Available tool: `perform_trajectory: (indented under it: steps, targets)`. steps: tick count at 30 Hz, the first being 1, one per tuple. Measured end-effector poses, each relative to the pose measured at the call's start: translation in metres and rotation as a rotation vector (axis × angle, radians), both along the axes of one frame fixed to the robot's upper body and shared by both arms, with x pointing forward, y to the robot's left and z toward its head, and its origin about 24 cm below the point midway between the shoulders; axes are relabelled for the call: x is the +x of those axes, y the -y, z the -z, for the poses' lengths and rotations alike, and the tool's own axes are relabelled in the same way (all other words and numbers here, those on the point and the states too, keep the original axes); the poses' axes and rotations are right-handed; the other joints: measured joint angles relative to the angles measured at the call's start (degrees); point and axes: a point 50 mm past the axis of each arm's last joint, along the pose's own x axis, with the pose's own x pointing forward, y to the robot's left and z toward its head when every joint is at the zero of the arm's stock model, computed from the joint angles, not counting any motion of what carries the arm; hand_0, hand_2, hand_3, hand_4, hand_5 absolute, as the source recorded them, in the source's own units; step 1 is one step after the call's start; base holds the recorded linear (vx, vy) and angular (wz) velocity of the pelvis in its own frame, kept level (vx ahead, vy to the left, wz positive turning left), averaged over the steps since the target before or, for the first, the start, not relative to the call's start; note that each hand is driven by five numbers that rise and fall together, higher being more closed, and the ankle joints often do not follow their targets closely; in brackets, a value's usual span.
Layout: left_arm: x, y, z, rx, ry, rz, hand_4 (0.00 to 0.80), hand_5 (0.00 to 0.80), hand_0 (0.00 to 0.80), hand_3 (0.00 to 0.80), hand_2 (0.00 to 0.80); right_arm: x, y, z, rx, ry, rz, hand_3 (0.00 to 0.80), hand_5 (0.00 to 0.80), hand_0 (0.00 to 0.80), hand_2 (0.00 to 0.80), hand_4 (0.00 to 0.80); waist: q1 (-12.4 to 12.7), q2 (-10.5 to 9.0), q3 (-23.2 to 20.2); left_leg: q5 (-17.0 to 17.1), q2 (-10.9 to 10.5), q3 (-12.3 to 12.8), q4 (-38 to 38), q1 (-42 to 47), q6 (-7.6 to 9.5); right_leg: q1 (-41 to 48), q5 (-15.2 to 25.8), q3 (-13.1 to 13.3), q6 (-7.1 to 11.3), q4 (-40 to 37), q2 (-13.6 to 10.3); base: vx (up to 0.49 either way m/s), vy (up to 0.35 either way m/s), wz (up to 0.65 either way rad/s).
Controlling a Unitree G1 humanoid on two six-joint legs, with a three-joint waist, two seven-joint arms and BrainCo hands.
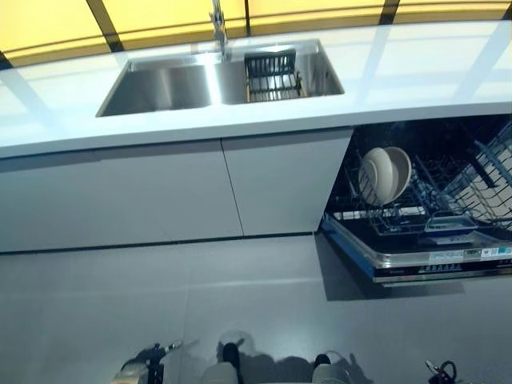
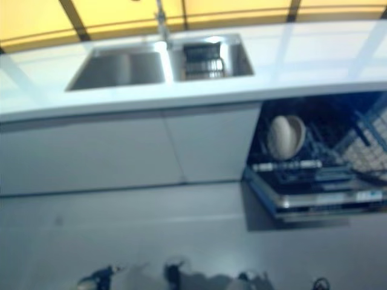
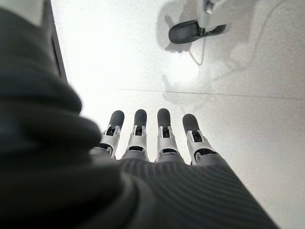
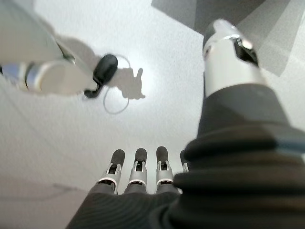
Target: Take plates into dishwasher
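Two or three pale plates (image 1: 386,174) stand on edge in the lower rack (image 1: 400,220) of the open dishwasher (image 1: 424,260), under the counter at the right. No plate shows on the counter or in either hand. My left hand (image 3: 147,138) hangs low with straight fingers over the pale floor and holds nothing. My right hand (image 4: 138,174) also hangs low over the floor, fingers straight and empty. Both hands are far from the dishwasher.
A white counter (image 1: 416,72) runs across the back with a steel double sink (image 1: 172,84), a faucet (image 1: 218,28) and a dark wire basket (image 1: 272,76) in the right basin. White cabinet doors (image 1: 160,192) stand below. The dishwasher's door juts out over the grey floor (image 1: 200,304).
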Motion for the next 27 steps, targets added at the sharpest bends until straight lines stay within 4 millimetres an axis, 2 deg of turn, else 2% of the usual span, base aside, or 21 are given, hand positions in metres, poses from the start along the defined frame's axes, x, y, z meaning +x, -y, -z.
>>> perform_trajectory:
  steps: [3, 7, 11, 17, 21, 23, 25, 27]
  targets:
    - [0.0, 0.009, 0.003, -0.024, 0.007, 0.003, 0.0, 0.0, 0.0, 0.0, 0.0, 0.023, 0.014, -0.014, -0.074, 0.086, 0.012, 0.0, 0.0, 0.0, 0.0, 0.0, 0.0, 2.59, 3.0, -0.8, -0.6, 0.1, 3.0, -2.2, 0.19, -3.9, -2.4, 1.1, -0.06, 6.1, -1.1, -0.03, 0.121, -0.03]
    - [-0.003, 0.014, 0.005, -0.045, 0.02, -0.021, 0.0, 0.0, 0.0, 0.0, 0.0, 0.048, 0.02, -0.026, -0.114, 0.189, 0.045, 0.0, 0.0, 0.0, 0.0, 0.0, 0.0, 4.21, 5.1, -2.8, -0.8, -0.1, 8.3, -5.6, 0.17, -8.9, -6.3, 2.0, -0.76, 14.6, -2.1, -0.087, -0.013, 0.01]
    - [0.016, 0.021, 0.0, -0.071, 0.095, -0.012, 0.0, 0.0, 0.0, 0.0, 0.0, 0.09, 0.014, -0.042, -0.106, 0.351, 0.115, 0.0, 0.0, 0.0, 0.0, 0.0, 0.3, 3.99, 8.0, -6.4, -0.4, -2.3, 18.9, -13.4, -0.7, -16.8, -10.6, 3.1, -2.2, 26.1, -2.4, -0.088, -0.084, 0.05]
    - [0.019, 0.033, 0.002, -0.115, 0.102, 0.013, 0.0, 0.0, 0.0, 0.0, 0.0, 0.134, 0.003, -0.063, -0.042, 0.537, 0.168, 0.0, 0.0, 0.0, 0.0, 0.0, 0.3, 3.25, 9.9, -9.0, -0.1, -5.9, 26.0, -18.2, -1.17, -20.9, -13.0, 3.3, -3.77, 33.0, -1.4, -0.017, -0.021, -0.01]
    - [0.02, 0.036, 0.002, -0.142, 0.118, -0.021, 0.0, 0.0, 0.0, 0.0, 0.0, 0.193, -0.002, -0.115, -0.055, 0.708, 0.097, 0.0, 0.0, 0.0, 0.0, 0.0, 0.6, 4.19, 10.7, -8.9, -0.5, -7.4, 27.8, -20.5, -0.99, -23.5, -13.4, 3.3, -4.43, 36.0, -1.4, -0.004, -0.001, 0.05]
    - [0.015, 0.037, 0.004, -0.146, 0.11, -0.032, 0.0, 0.0, 0.0, 0.0, 0.0, 0.208, -0.001, -0.133, -0.054, 0.759, 0.098, 0.0, 0.0, 0.0, 0.0, 0.0, 1.6, 4.62, 10.8, -8.9, -0.7, -8.2, 27.9, -20.4, -1.07, -23.6, -13.7, 3.1, -4.9, 36.6, -1.3, 0.0, 0.0, 0.0]
    - [0.01, 0.038, 0.006, -0.15, 0.1, -0.045, 0.0, 0.0, 0.0, 0.0, 0.0, 0.209, 0.003, -0.139, -0.079, 0.755, 0.075, 0.0, 0.0, 0.0, 0.0, 0.0, 1.8, 4.42, 11.0, -8.9, -1.3, -8.9, 29.0, -21.0, -0.94, -24.3, -13.7, 3.0, -5.08, 37.4, -1.5, -0.027, -0.001, -0.06]
    - [0.009, 0.039, 0.006, -0.152, 0.099, -0.048, 0.0, 0.0, 0.0, 0.0, 0.0, 0.213, 0.011, -0.154, -0.126, 0.761, 0.047, 0.0, 0.0, 0.0, 0.0, 0.0, 1.8, 4.64, 10.9, -9.1, -1.9, -9.6, 29.9, -22.9, -0.49, -26.0, -13.7, 3.1, -5.0, 38.6, -1.6, -0.007, 0.002, 0.03]
